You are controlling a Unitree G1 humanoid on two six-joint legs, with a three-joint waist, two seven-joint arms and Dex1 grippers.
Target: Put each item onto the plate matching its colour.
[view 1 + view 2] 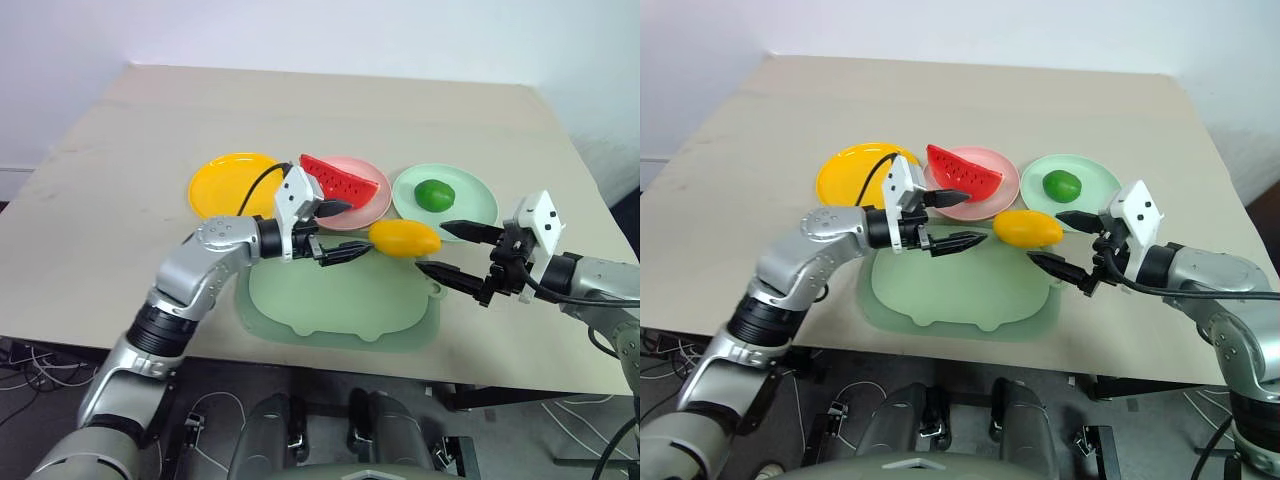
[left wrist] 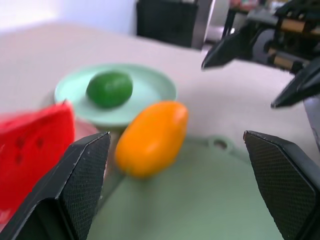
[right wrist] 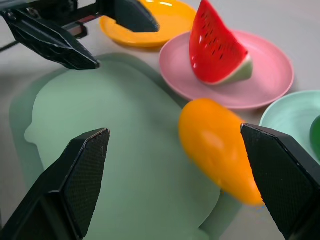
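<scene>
Grey-green tray (image 1: 340,310) on table (image 1: 120,200). Yellow plate (image 1: 225,185) bare; watermelon (image 1: 342,180) on pink plate (image 1: 368,210); lime (image 1: 434,195) on mint plate (image 1: 470,215). Mango (image 1: 404,238) at tray's far edge, between left gripper (image 1: 340,232) and right gripper (image 1: 447,250), both spread apart, holding nothing.

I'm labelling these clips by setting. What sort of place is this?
Probably a lab or test room: a plain tabletop against a bare wall, loose cables on the floor underneath, and only toy fruit such as the mango.

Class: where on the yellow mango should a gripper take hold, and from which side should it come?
Grip the mango across its narrow middle, probably from the left gripper side: it lies lengthwise between both open grippers at the tray edge, and the yellow plate is on that side.
</scene>
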